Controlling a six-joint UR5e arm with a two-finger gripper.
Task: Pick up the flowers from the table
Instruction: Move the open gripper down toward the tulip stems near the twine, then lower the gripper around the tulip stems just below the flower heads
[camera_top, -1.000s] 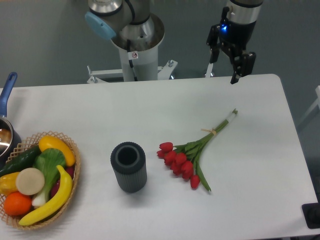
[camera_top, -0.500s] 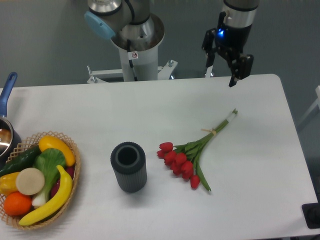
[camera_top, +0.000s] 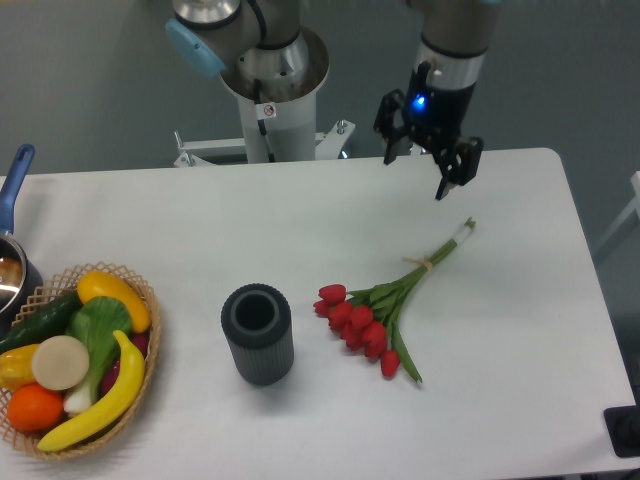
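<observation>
Jaws first: they are standing spread apart with nothing between them, and the gripper (camera_top: 419, 172) is hanging in the air near the far edge of the tabletop (camera_top: 520, 400), touching nothing.

Going from the near side back, a wicker basket (camera_top: 150, 375) of fruit and vegetables is sitting at the near left corner, with a dark ribbed cup (camera_top: 258, 334) standing upright to its right. Just beside the cup, but apart from it, the flowers (camera_top: 385, 308) are lying flat on the tabletop, red heads pointing toward the near side and the tied stems running back and to the right, toward the gripper. A pale band is wrapping the stems partway along.

By my reading, the task is only beginning: the flowers are lying ungrasped, and the gripper is moving in above and behind the stem ends. Lowering, closing on the bunch and lifting are all left to do.
</observation>
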